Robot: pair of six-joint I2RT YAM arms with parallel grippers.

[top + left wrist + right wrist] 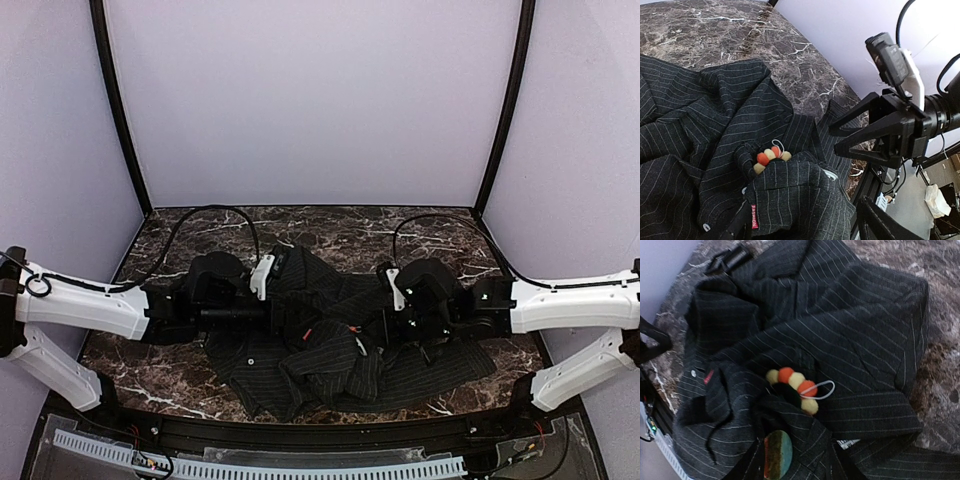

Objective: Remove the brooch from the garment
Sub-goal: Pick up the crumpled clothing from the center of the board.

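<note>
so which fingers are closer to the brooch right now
Right, probably. The right fingers hang open just beyond the brooch on the striped garment; the left fingers sit further back from it, by the red label.

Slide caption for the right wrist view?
Beaded hair tie nestled in folds of a crumpled black pinstriped garment; right gripper open at the bottom edge.

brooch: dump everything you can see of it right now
The brooch shows as a smooth, shiny oval, green and orange-brown. It lies in the folds of the dark pinstriped garment, partly tucked under one fold, so the full oval is hidden. Only cloth touches it; its fastening cannot be seen.
</note>
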